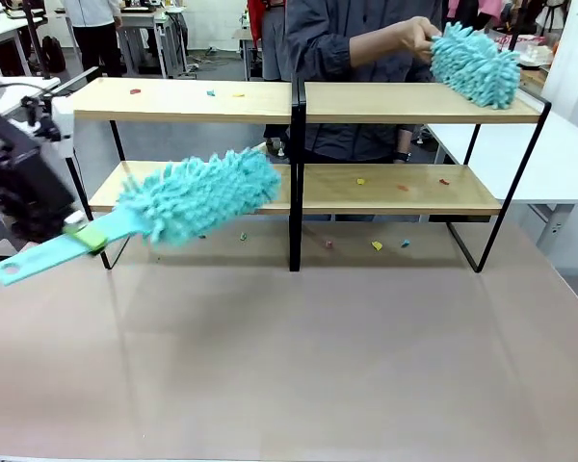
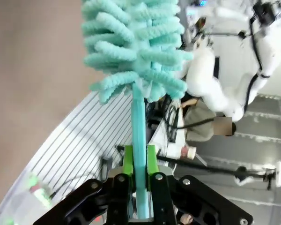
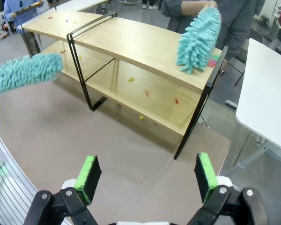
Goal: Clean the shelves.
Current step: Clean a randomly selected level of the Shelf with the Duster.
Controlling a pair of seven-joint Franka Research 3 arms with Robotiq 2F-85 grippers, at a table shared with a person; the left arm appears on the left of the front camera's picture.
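Your left pincer sits closest, at 9 o'clock, clamped on the flat handle of a teal duster. The duster's fluffy head reaches toward 2 o'clock, in front of the lower left board. At 12 o'clock the shelves stand on the brown tabletop, with small coloured scraps on both tiers and beneath. At 1 o'clock a person's hand holds a second duster over the top board's right end. Your right pincer gapes wide, holding nothing.

No legible text or labels anywhere.
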